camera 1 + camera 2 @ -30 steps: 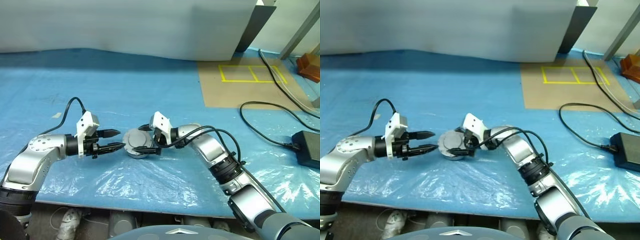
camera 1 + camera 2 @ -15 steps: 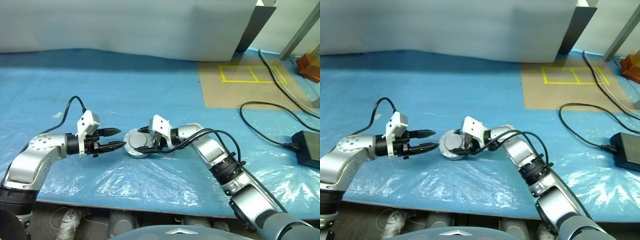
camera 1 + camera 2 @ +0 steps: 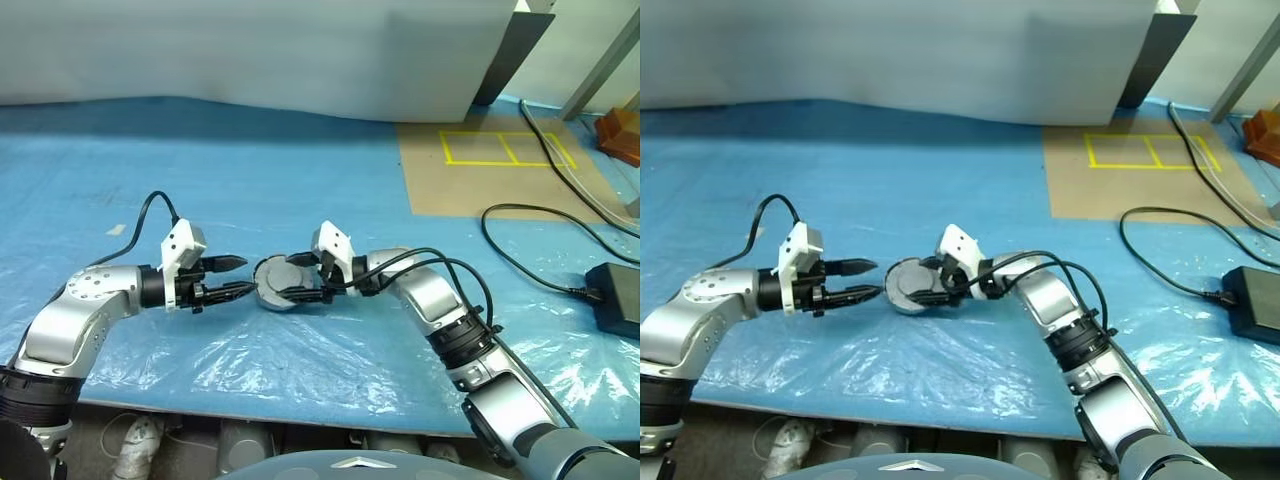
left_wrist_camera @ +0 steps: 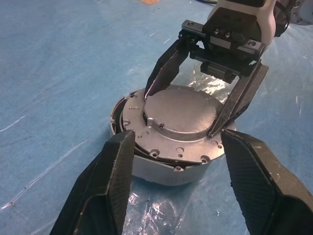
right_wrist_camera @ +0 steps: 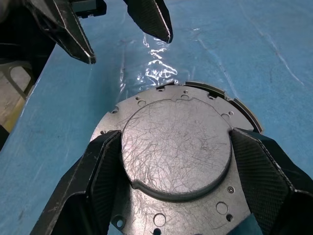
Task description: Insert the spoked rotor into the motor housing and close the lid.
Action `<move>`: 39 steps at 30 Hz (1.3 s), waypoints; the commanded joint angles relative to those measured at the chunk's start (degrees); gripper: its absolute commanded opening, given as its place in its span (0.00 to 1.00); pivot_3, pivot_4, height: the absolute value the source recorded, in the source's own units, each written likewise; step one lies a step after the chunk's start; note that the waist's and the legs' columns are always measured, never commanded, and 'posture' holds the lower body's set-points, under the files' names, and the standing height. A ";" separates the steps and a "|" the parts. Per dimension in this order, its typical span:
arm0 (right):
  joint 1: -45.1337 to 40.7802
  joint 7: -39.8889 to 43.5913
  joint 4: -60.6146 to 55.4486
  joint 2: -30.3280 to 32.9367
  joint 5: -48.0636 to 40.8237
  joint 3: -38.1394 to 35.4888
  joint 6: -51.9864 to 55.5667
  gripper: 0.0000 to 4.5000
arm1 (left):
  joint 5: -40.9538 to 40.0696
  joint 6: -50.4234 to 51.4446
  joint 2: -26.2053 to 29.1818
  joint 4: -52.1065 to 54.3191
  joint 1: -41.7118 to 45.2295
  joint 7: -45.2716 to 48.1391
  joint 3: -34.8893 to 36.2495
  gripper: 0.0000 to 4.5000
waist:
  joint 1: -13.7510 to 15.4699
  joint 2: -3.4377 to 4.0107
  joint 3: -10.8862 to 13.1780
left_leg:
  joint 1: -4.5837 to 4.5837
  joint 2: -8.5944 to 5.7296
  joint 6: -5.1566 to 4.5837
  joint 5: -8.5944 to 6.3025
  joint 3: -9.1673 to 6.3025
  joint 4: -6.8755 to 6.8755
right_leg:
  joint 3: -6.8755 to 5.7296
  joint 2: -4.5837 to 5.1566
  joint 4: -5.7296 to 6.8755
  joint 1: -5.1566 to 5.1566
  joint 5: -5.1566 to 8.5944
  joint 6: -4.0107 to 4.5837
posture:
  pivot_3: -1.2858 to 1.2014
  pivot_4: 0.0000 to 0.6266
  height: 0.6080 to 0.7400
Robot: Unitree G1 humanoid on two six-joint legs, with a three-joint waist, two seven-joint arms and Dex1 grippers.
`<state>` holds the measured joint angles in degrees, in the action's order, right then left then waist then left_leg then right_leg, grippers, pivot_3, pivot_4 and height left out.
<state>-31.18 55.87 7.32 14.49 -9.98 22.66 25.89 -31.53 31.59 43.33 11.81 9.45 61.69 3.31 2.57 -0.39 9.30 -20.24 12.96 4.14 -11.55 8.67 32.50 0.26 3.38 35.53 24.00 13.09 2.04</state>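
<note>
The lid [image 4: 178, 120] sits on the motor housing [image 4: 161, 171] between the right tool's [image 3: 297, 277] spread fingers, gripped.

You are looking at a robot test lab or workshop, not a home. Your work surface [image 3: 300, 180] is draped in a wrinkled blue plastic sheet with clear film over its near edge. Past it lies a brown cardboard panel [image 3: 480, 185] marked with yellow tape rectangles [image 3: 505, 148], the sort of marking used for placement trials. Black power cables [image 3: 540, 225] trail loose to a black power brick [image 3: 615, 297] on the right. A plain grey-white partition [image 3: 250, 55] closes the back, with a metal frame leg [image 3: 605, 60] beside it.
</note>
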 commanded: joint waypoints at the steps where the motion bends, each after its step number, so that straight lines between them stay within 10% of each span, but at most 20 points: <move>1: 0.55 -1.51 0.06 -1.29 -0.62 -0.92 1.07 0.70 | -0.63 -0.23 0.16 1.92 0.46 0.18 0.43 0.66 | -0.02 0.00 0.00 | 0.00 0.00 0.00 0.00 0.00 0.00 | 0.00 0.00 0.00 0.00 0.00 0.00 | 0.52 0.24 1.00; 39: 1.93 -1.19 1.10 -0.19 0.58 -0.74 -1.63 0.70 | -0.54 0.15 -0.20 2.25 1.14 -0.01 -0.83 0.66 | -0.03 0.00 0.00 | 0.01 -0.01 0.00 0.00 0.01 -0.04 | 0.00 0.01 -0.06 -0.02 0.01 0.01 | 0.52 0.24 1.00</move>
<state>-30.17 55.24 8.26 14.20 -10.46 21.11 24.10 -31.53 31.88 43.01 12.25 10.07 61.62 2.06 2.54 -0.39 9.30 -20.23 12.95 4.14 -11.55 8.68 32.46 0.27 3.39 35.47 23.97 13.09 2.05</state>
